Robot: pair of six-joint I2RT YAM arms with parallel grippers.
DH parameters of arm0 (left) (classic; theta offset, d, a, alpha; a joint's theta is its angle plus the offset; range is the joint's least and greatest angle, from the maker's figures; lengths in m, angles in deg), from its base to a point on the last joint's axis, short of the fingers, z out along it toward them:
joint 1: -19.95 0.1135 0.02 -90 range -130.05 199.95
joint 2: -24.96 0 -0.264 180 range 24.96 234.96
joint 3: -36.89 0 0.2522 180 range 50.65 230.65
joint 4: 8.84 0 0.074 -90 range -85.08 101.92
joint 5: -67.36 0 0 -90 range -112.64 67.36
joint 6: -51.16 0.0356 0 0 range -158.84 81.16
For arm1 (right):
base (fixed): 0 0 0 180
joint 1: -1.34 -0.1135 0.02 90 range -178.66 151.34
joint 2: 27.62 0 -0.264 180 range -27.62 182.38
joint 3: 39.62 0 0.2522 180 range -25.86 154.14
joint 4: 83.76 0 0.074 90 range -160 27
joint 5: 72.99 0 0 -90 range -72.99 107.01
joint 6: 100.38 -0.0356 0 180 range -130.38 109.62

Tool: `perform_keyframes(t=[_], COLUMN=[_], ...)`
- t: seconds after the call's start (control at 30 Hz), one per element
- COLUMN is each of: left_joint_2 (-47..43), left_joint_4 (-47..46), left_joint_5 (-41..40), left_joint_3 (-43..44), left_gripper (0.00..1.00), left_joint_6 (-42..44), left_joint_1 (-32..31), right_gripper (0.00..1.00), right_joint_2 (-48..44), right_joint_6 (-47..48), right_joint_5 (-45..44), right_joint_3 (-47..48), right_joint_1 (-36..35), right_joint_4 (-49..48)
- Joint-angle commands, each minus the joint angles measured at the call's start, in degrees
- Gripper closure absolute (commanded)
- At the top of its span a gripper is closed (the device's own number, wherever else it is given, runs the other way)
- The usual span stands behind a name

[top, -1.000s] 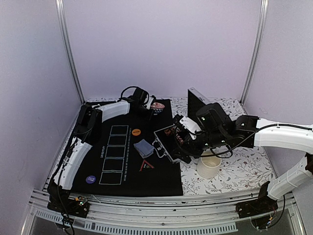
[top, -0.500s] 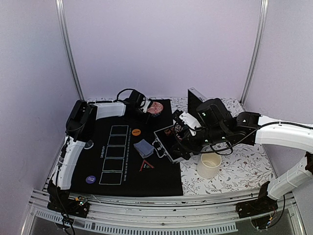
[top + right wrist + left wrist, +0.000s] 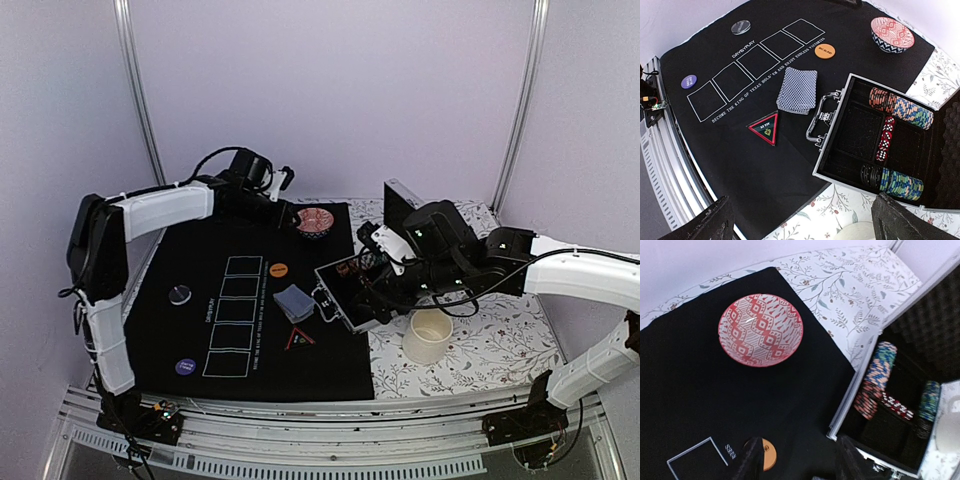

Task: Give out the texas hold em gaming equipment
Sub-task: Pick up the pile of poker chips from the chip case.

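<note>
Two changes are showing on the left side, and none on the right. At the far left of the mat (image 3: 330, 375) we are now seeing the grey disc (image 3: 180, 293) uncovered. The left arm, which was lying low across it a second ago, is lifting up and back. The purple disc (image 3: 185, 367) is sitting near the front corner as before.

The left gripper (image 3: 799, 466), pinched shut a second ago beside the bowl (image 3: 760, 330), is now parting its jaws and holding nothing. It is hanging above the mat's far edge, and the bowl below it is holding nothing we can see.

Moving right, the orange disc (image 3: 279, 269), cards (image 3: 294, 302) and triangle (image 3: 298, 338) are lying mid-mat where they were. We are reading this as the left arm finishing a release by the bowl and going free for another piece.

Further right, the chips (image 3: 900, 107) are sitting in rows inside the open case (image 3: 860, 132), none dealt out yet. The right gripper (image 3: 807, 220) is hovering over the case, spread wide and empty, unchanged.
</note>
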Motion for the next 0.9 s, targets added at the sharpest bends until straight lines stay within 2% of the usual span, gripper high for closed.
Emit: perform_keyframes(t=[0.0,0.13,0.27,0.43,0.53,0.63,0.87], left_joint_2=[-13.47,-22.53,-29.63,-36.16,-38.16,-38.91,-36.59], left_joint_4=[1.93,3.00,5.53,7.99,8.26,6.81,4.63], left_joint_5=[-0.56,-0.25,-1.55,-2.12,-3.88,-4.83,0.13], left_joint_3=[-7.74,-15.43,-20.23,-23.20,-24.08,-25.20,-25.25], left_gripper=[0.44,0.28,0.19,0.16,0.14,0.11,0.10], left_joint_6=[-1.93,-3.43,-3.39,-1.62,0.35,1.72,2.79], left_joint_1=[-1.75,-2.94,-4.11,-4.35,-4.30,-4.03,-1.38], right_gripper=[0.03,0.03,0.03,0.05,0.14,0.18,0.20], right_joint_2=[-0.94,0.54,3.16,12.21,19.56,26.77,43.41], right_joint_6=[-3.48,-6.18,-9.36,-9.16,-7.61,-7.42,-4.72], right_joint_5=[-2.52,-4.93,-10.58,-15.08,-17.64,-14.48,-12.20], right_joint_3=[1.93,3.18,4.44,12.11,18.46,25.06,40.71], right_joint_1=[0.34,0.34,0.39,0.39,2.14,5.91,10.71], right_joint_4=[0.32,1.92,5.48,8.89,9.70,11.10,12.86])
